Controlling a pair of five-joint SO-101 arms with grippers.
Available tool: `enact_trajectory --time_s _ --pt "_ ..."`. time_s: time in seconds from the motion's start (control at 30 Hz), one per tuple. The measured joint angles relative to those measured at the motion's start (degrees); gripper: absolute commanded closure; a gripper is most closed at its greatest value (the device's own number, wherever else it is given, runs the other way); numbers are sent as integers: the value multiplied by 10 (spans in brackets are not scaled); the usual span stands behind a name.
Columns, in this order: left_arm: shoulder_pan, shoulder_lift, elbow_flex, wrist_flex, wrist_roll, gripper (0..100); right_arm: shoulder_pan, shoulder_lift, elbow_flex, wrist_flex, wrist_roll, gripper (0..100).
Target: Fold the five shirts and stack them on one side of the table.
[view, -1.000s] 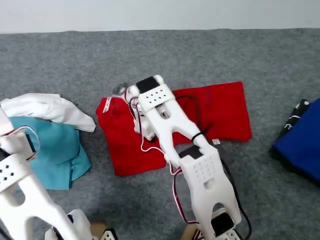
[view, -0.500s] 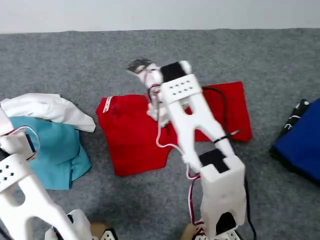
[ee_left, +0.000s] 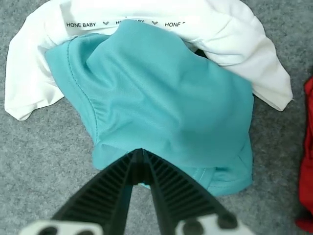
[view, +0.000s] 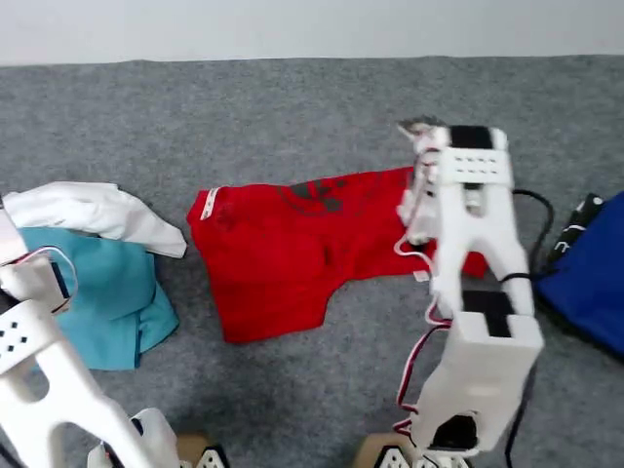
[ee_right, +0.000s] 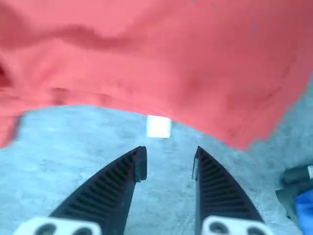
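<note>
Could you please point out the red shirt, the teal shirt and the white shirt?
red shirt [view: 273, 258]: high view, middle.
teal shirt [ee_left: 161, 103]: left wrist view, middle.
white shirt [view: 88, 210]: high view, middle.

Middle shirt [view: 283, 258]: lies flat at the centre of the table [view: 322, 107], running from 9 to 3 o'clock.
Near left shirt [view: 112, 292]: at 9 o'clock from the middle shirt, close to it but apart.
Far left shirt [view: 88, 210]: overlaps the near left shirt's 12 o'clock edge.
Edge shirt [view: 590, 278]: at 3 o'clock, well apart from the middle shirt.
Right gripper [ee_right: 168, 164]: above bare table, just beside the middle shirt's 5 o'clock hem.
Left gripper [ee_left: 142, 152]: over the near left shirt's 6 o'clock hem.
</note>
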Motion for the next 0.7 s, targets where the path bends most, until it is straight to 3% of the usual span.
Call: enact_trajectory --time_s 0.33,0.7 --pt "0 0 0 0 0 998 75 67 78 -119 61 844" --pt "0 0 0 21 0 998 142 104 39 -110 135 844"
